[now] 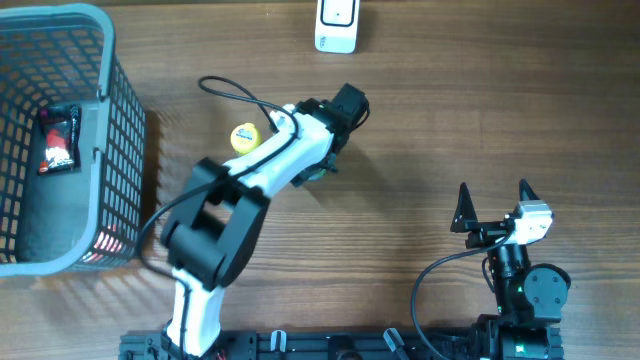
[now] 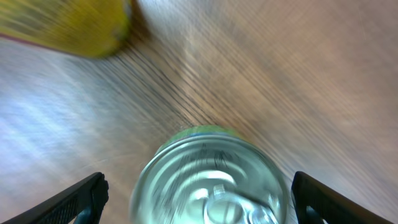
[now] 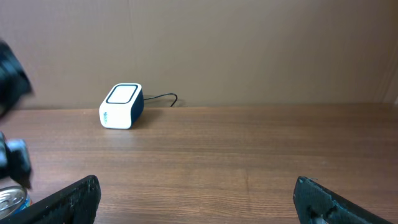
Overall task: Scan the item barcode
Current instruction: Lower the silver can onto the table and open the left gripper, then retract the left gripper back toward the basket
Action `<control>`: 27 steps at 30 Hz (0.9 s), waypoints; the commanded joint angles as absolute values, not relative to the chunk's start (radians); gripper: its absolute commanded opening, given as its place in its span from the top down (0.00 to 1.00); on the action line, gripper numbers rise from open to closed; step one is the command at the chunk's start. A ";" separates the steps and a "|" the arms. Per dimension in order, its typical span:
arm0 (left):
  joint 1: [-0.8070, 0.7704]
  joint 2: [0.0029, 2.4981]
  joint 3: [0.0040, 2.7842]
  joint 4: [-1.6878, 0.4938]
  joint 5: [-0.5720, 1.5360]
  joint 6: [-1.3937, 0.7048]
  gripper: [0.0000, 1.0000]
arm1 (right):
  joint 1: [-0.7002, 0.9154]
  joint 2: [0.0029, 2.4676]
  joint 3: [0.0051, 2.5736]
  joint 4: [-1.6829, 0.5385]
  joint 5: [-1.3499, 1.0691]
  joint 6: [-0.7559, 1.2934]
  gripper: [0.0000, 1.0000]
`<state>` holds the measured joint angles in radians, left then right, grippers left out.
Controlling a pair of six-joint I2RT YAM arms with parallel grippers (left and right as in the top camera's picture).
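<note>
A can with a silver pull-tab lid and green rim [image 2: 214,171] stands upright on the wooden table, blurred in the left wrist view. My left gripper [image 2: 198,185] is open around it, with a gap between each finger [image 2: 81,200] and the can's side. From overhead the left arm [image 1: 290,150] covers the can. The lid's edge also peeks in at the can [image 3: 9,200] in the right wrist view. The white barcode scanner [image 1: 336,25] sits at the table's far edge, also seen as the scanner [image 3: 122,106]. My right gripper [image 1: 493,192] stands open and empty at the near right.
A small yellow round item [image 1: 243,137] lies just left of the left arm, blurred as the yellow item [image 2: 68,25]. A grey mesh basket [image 1: 115,120] at the far left holds a dark red packet [image 1: 58,140]. The scanner's cable runs behind it.
</note>
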<state>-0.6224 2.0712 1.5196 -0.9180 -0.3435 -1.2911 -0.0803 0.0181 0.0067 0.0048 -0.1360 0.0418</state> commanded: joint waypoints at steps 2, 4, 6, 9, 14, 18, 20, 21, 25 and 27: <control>-0.648 1.818 1.559 -0.949 -0.445 -1.285 0.09 | -0.086 0.010 0.005 0.008 -0.127 0.054 0.00; -0.665 1.725 1.560 -0.944 -0.486 -1.284 0.08 | -0.086 0.010 0.005 0.008 -0.127 0.054 0.00; -0.684 1.631 1.560 -0.930 -0.526 -1.284 0.06 | -0.086 0.010 0.005 0.008 -0.127 0.054 0.00; -0.701 1.498 1.560 -0.910 -0.582 -1.283 0.00 | -0.086 0.010 0.005 0.008 -0.127 0.054 0.00; -0.659 1.290 1.560 -0.911 -0.842 -1.279 0.01 | -0.086 0.010 0.005 0.008 -0.127 0.054 0.00; -0.511 1.150 1.560 -0.910 -0.941 -1.271 0.01 | -0.086 0.010 0.005 0.008 -0.127 0.054 0.00; -0.406 1.122 1.560 -0.910 -0.940 -1.264 0.00 | -0.086 0.010 0.005 0.008 -0.127 0.054 0.00; -0.325 1.118 1.560 -0.911 -0.935 -1.262 0.00 | -0.086 0.010 0.005 0.008 -0.127 0.054 0.00; -0.042 1.158 1.560 -0.911 -0.798 -1.178 0.01 | -0.086 0.010 0.005 0.008 -0.127 0.054 0.00; 0.102 1.203 1.560 -0.929 -0.633 -1.152 0.00 | -0.086 0.010 0.005 0.008 -0.127 0.054 0.00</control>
